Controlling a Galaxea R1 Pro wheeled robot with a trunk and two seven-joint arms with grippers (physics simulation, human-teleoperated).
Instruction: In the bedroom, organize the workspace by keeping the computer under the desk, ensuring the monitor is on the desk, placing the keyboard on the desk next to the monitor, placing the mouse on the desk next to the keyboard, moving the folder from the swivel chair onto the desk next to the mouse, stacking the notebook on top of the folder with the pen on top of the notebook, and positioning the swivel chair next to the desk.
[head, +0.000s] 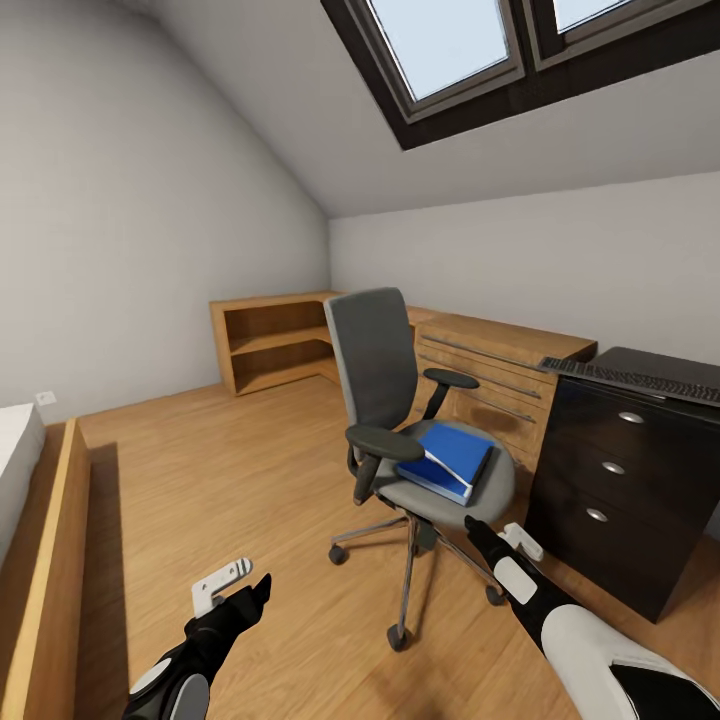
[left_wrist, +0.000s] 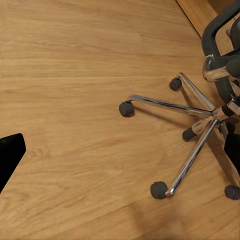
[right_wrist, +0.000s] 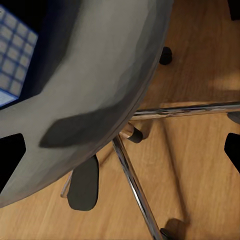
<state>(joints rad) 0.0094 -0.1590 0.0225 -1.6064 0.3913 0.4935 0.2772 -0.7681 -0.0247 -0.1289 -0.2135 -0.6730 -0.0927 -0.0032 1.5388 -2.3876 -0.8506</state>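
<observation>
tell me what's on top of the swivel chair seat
A blue folder lies flat on the grey seat of the swivel chair, toward the side nearest the desk. Nothing rests on the folder. Whatever seat surface lies beneath it is covered.

The rounded grey padded seat of the swivel chair (right_wrist: 95, 80) looms close, seen from above; a corner of the bright blue folder (right_wrist: 17, 55) lies on it; chrome legs (right_wrist: 132, 185) and black casters (right_wrist: 166, 55) spread over the light wooden floor (right_wrist: 200, 165); two black fingertips (right_wrist: 11, 160) sit wide apart at the edges.
</observation>
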